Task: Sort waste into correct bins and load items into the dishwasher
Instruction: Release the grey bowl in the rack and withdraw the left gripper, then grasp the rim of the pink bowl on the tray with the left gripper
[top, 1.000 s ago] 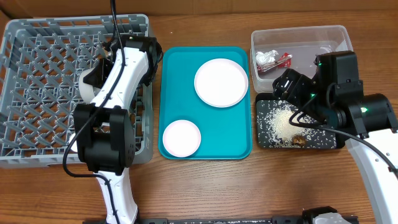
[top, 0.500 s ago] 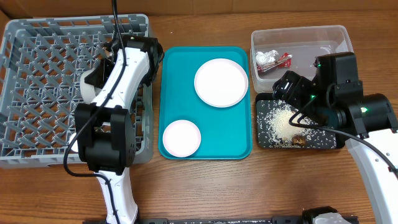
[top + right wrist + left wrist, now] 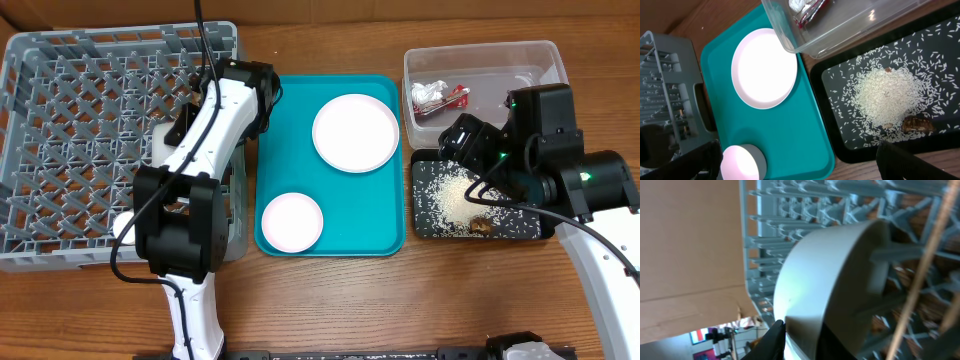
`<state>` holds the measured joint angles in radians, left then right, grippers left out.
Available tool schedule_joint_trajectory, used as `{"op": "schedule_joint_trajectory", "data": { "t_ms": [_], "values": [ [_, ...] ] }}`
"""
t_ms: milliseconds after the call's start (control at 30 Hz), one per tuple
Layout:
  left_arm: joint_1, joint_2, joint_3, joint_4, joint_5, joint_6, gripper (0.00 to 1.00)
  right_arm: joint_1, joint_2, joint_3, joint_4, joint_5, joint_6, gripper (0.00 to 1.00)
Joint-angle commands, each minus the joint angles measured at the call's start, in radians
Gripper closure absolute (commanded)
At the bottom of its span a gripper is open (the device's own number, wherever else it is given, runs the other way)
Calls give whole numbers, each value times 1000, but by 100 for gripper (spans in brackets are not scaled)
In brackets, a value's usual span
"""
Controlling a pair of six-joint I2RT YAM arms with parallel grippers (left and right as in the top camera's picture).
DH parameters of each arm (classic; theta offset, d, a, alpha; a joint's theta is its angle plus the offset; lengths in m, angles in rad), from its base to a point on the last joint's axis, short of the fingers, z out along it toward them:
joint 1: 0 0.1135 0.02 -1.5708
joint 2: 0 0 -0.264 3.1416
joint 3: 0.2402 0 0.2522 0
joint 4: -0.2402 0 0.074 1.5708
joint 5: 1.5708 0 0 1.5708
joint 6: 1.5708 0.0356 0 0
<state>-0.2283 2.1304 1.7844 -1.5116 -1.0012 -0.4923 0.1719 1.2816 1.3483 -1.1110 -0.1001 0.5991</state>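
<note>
My left gripper point(image 3: 800, 332) is over the grey dish rack point(image 3: 70, 130), opening on the wall of the white bowl point(image 3: 830, 280), which is tipped on its side among the rack's pegs. In the overhead view the bowl point(image 3: 158, 135) shows only partly under the arm. A wooden chopstick point(image 3: 925, 265) lies in the rack beside it. My right gripper point(image 3: 805, 165) is open and empty above the black tray point(image 3: 425, 228), which holds rice point(image 3: 455, 195) and a brown scrap point(image 3: 482, 226). The clear tub point(image 3: 540, 60) holds the red wrapper point(image 3: 457, 97) and tissue point(image 3: 428, 96).
A teal tray point(image 3: 285, 150) between rack and bins carries the white plate point(image 3: 355, 132) and the pink bowl point(image 3: 292, 221). The right wrist view shows the plate point(image 3: 765, 67), pink bowl point(image 3: 742, 162) and rice point(image 3: 890, 95). A cardboard wall stands behind the rack.
My left arm has swung right, toward the rack's right wall, with the white bowl, which is now mostly hidden under the arm. The right arm has not moved.
</note>
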Motion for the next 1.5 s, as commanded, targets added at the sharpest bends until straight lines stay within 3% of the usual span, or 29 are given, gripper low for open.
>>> {"op": "schedule_joint_trajectory", "data": {
  "t_ms": [0,200,333,467,533,667,733,933,1167,1467],
  "values": [
    [-11,6,-8,-5,101,-6,74,-1,-23,13,5,2,3,0],
    [-26,-43,16,-24,204,0,62,-1,-23,13,5,1,4,0],
    [-48,-167,55,-1,339,63,44,-1,-23,13,5,2,4,0],
    [-54,-316,84,66,593,199,29,-1,-23,13,5,2,4,0],
    [-54,-386,85,94,744,241,28,-1,-23,13,6,2,4,0],
    [-54,-489,85,74,1040,336,29,-1,-23,13,6,2,4,0],
    [-54,-508,77,7,1099,306,37,-1,-23,13,5,1,4,0],
    [-82,-507,-115,9,1086,224,41,-1,-23,13,6,2,4,0],
    [-139,-500,-536,347,969,72,47,-1,-23,13,5,1,4,0],
    [-139,-460,-774,645,915,58,62,-1,-23,13,9,2,4,0]
  ]
}}
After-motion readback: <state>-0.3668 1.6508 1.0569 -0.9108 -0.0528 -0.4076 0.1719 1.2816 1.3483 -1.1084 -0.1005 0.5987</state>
